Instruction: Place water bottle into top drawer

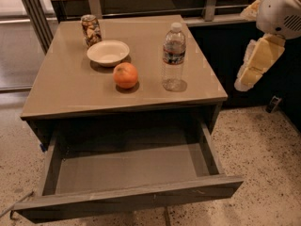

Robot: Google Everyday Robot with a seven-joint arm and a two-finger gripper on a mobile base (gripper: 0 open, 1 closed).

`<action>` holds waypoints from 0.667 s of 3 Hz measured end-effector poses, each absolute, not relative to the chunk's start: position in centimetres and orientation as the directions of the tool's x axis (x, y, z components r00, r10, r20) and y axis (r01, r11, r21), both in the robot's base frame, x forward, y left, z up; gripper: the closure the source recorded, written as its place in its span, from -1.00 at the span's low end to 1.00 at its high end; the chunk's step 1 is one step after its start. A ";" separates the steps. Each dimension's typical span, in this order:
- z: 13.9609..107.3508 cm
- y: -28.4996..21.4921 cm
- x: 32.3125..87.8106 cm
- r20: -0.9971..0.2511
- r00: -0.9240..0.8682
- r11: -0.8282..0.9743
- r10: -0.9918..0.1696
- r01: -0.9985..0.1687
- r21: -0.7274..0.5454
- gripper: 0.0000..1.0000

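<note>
The top drawer (127, 173) stands pulled open below the desk (61, 93), on whose right part the water bottle (173, 58) stands upright, well apart from the end effector (250, 75) hanging to its right beyond the desk edge, clenched or released unclear.

The water bottle (173, 55) is clear glossy plastic, the table (61, 91) smooth with a soft sheen, the top drawer (124, 171) matt inside, and the gripper (249, 76), right of the table, looks perhaps rubbery.
</note>
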State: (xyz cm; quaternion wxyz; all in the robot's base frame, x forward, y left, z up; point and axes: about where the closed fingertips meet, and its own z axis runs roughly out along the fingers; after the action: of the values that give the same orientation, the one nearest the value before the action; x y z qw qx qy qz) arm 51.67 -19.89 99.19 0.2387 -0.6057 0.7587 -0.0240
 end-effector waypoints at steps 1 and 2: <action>99.8 -17.7 56.7 -0.440 -0.119 0.279 -0.890 -0.906 -0.319 -1.00; 99.9 -15.5 61.0 -0.570 -0.104 0.310 -0.815 -0.910 -0.277 -1.00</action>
State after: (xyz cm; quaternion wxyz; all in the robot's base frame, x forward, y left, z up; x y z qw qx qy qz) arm 60.96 -15.48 99.92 0.3287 -0.5831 0.7394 0.0721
